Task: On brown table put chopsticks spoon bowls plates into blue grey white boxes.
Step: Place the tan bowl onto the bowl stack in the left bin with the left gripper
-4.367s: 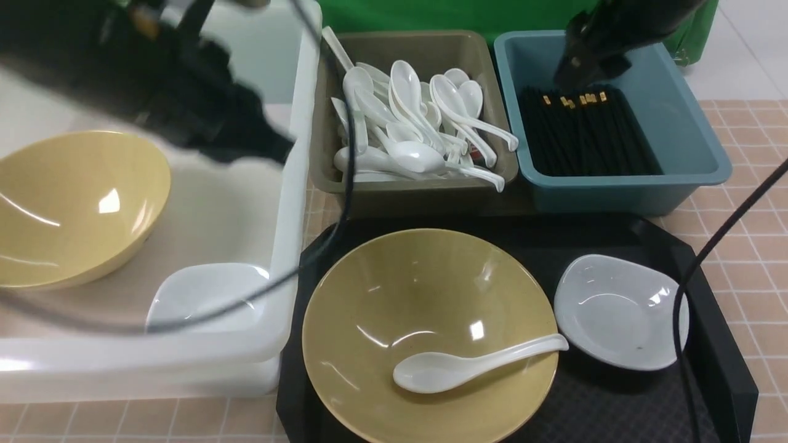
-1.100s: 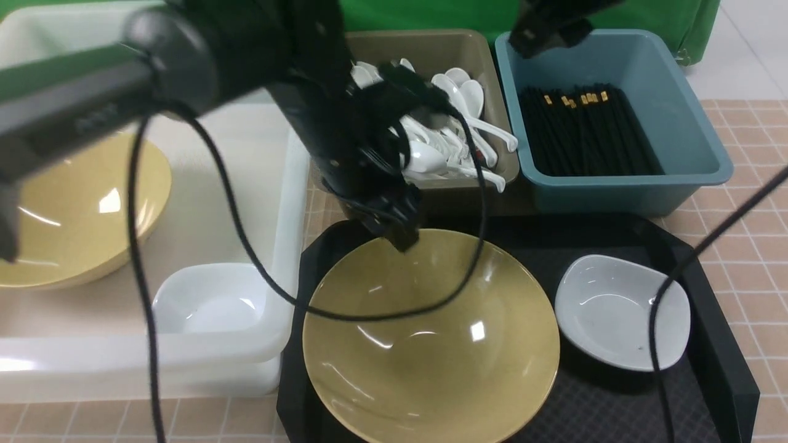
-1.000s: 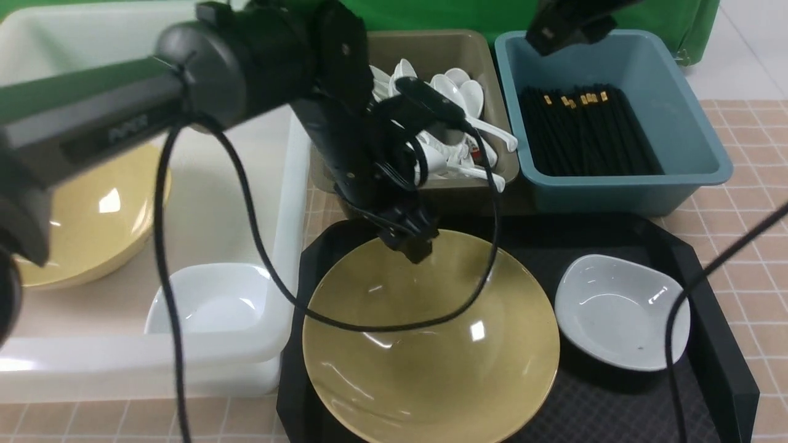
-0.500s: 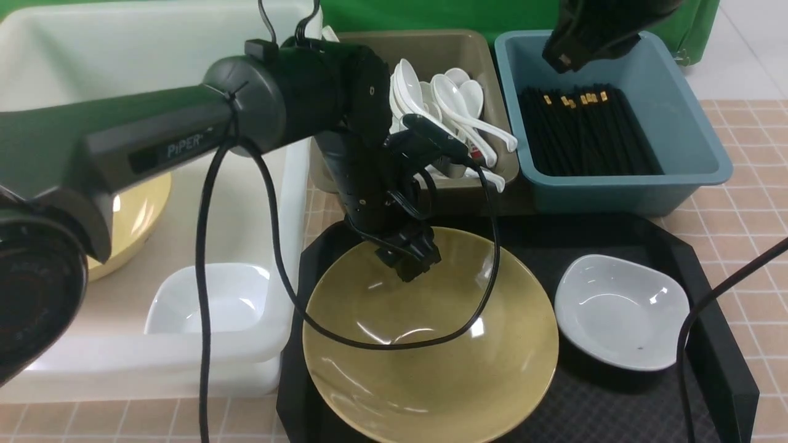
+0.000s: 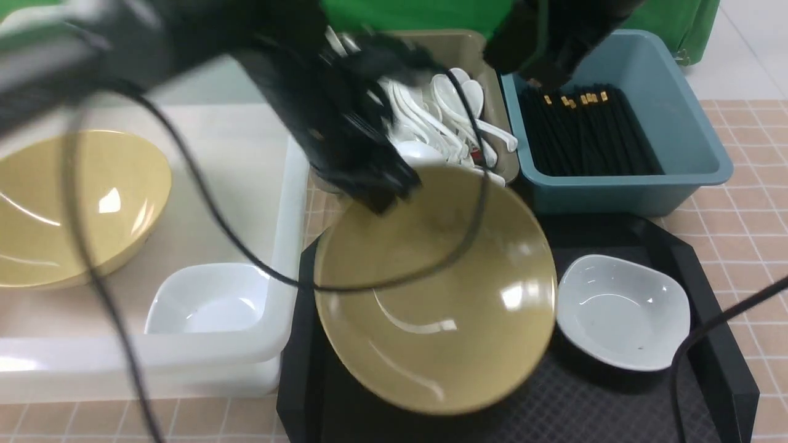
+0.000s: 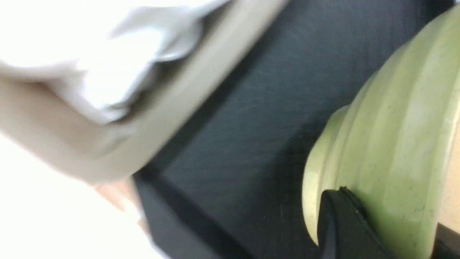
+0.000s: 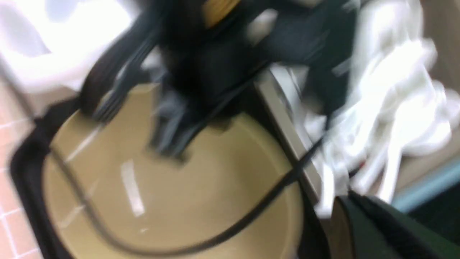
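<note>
The left gripper [image 5: 385, 194] is clamped on the rim of a yellow bowl [image 5: 443, 307], at the bowl's 11 o'clock as the front view shows it. In the left wrist view a black finger [image 6: 339, 226] presses flat against the bowl's ribbed outer wall. The bowl is tilted, with the gripped far rim raised so that it covers the near wall of the grey box [image 5: 431, 46]. Its near edge sits low over the black tray [image 5: 615, 406], and contact there cannot be told.

The right gripper [image 5: 538, 77] is blurred. It is closed, with nothing seen between its jaws, and hangs at the bowl's 1 o'clock above the line where the grey box meets the blue box [image 5: 671, 117].

A white dish [image 5: 622, 311] lies on the tray at the bowl's 3 o'clock, just beside it. The grey box holds a heap of white spoons [image 5: 443, 104], and the blue box holds black chopsticks [image 5: 585, 135] with gold bands at their far ends. At 9 o'clock stands the large white box [image 5: 294, 203], which holds a second yellow bowl [image 5: 68, 203] and a second white dish [image 5: 209, 301]. Everything rests on the tiled table [image 5: 739, 184].
</note>
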Robot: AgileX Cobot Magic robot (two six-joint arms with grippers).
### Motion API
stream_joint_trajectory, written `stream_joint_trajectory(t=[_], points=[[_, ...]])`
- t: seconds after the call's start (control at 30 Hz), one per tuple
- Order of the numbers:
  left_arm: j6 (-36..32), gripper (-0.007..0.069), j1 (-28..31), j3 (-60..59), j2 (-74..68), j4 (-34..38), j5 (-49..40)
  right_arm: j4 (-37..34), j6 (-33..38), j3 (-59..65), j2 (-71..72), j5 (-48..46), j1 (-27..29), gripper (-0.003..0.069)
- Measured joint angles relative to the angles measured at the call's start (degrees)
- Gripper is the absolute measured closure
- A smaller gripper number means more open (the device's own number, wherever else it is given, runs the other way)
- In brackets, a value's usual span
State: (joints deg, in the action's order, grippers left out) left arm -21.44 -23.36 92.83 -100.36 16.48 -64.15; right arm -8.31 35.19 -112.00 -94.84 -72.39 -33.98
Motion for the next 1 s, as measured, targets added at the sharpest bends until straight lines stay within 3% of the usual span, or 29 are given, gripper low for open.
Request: stream_joint_trajectory(t=[0.1,0.23,0.3,0.33,0.37,0.43,0.5,0.57,0.73,1.0], points=[[-0.30,0.0617,6.39,-0.74,5.07,4.77,-0.08,0.00,0.74,-1.67,0.20,0.00,-2.88,0.0622],[-2.99,0.0618,22.36,-8.25,15.24,13.08,-0.03,-0.05,1.01,-3.26,0.26,1.85,-7.31,0.0622],[-3.71,0.0618,26.38,-10.61,17.44,14.14,0.18,-0.05,1.01,-3.26,0.13,2.52,-8.30,0.0622],[-4.46,0.0618,33.17,-14.46,20.82,15.26,0.91,-0.19,1.01,-3.26,-0.21,2.87,-9.45,0.0622],[-4.52,0.0618,34.89,-15.39,21.59,15.41,1.24,-0.19,1.01,-3.26,-0.31,2.87,-9.45,0.0622],[-4.82,0.0618,45.25,-20.50,25.27,16.77,4.67,-0.25,1.01,-3.26,-1.05,3.37,-10.24,0.0622],[-4.82,0.0618,50.18,-22.60,26.19,17.98,6.92,-0.25,1.01,-3.26,-1.21,3.59,-10.29,0.0622],[-4.82,0.0618,60.27,-26.35,26.12,20.85,12.24,-0.19,1.01,-3.26,-1.33,3.85,-10.29,0.0622],[-5.72,0.0618,66.72,-28.07,21.30,25.17,17.67,-0.19,1.01,-3.26,-1.33,3.92,-10.30,0.0622],[-10.55,0.0617,66.02,-28.32,9.55,29.39,18.43,-0.19,1.01,-3.26,-1.33,3.92,-10.30,0.0622]])
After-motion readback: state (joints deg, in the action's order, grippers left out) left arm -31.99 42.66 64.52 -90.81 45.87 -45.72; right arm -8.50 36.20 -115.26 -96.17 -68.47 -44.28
